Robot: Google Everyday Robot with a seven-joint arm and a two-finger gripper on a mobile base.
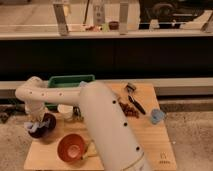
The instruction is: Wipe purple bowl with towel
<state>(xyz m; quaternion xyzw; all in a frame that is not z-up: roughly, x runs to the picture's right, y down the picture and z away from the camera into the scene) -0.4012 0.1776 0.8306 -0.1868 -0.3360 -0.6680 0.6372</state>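
The purple bowl (45, 127) sits at the left edge of the wooden table (150, 142). My white arm reaches from the lower right across the table and bends down at the far left. My gripper (35, 121) hangs right over the bowl's left side. A pale bluish towel (32, 126) is bunched at the gripper's tip, on the bowl's left rim. The gripper's end is partly hidden by the wrist and the towel.
A green bin (70, 81) stands behind the bowl. A white cup (65, 111) is beside it and an orange bowl (73, 148) in front. A black tool (135, 101), brown bits (128, 110) and a blue cup (157, 116) lie on the right.
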